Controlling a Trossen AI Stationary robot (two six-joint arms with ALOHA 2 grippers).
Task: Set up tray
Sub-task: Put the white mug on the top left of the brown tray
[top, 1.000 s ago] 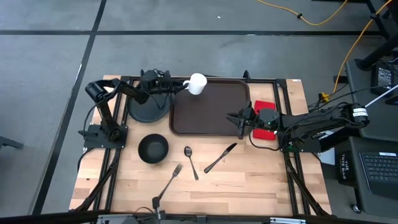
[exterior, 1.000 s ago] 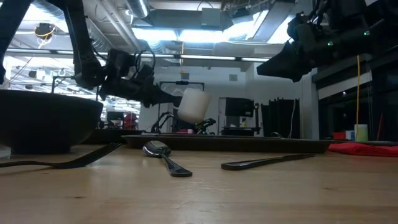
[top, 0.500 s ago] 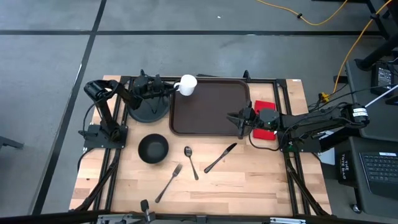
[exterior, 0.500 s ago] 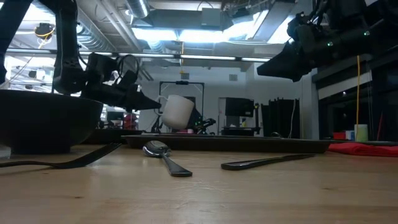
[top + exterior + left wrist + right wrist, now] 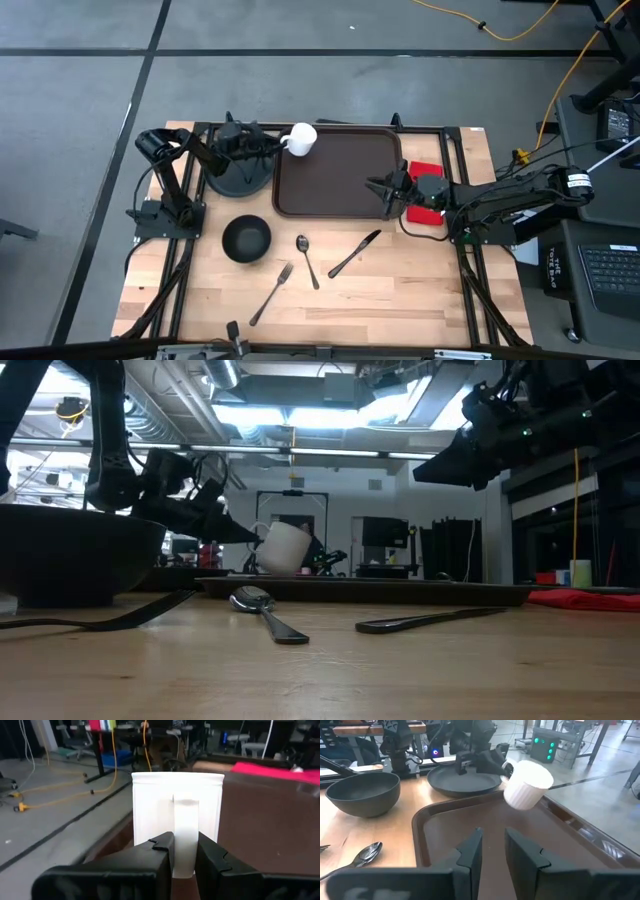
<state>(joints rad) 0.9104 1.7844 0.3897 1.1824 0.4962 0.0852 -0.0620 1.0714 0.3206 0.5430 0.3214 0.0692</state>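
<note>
The dark brown tray lies flat on the table at the far middle. My left gripper is shut on a white mug, which hangs tilted over the tray's far left corner; it also shows in the low view and the right wrist view. Whether the mug touches the tray, I cannot tell. My right gripper hovers over the tray's right edge, fingers a little apart and empty. My left gripper pinches the mug's handle between its two fingers. The fingers come about level from the table's left and lie across the handle. The mug hangs tilted beyond the fingertips, its side toward the gripper.
A round black plate lies left of the tray under the left arm. A black bowl, a spoon, a fork and a knife lie nearer. A red napkin lies right of the tray, partly under the right arm.
My left gripper has gone toward the table's left edge and down with the mug. The mug has come from over the tray's far rim to its far left corner and now hangs lower, close to the rim.
</note>
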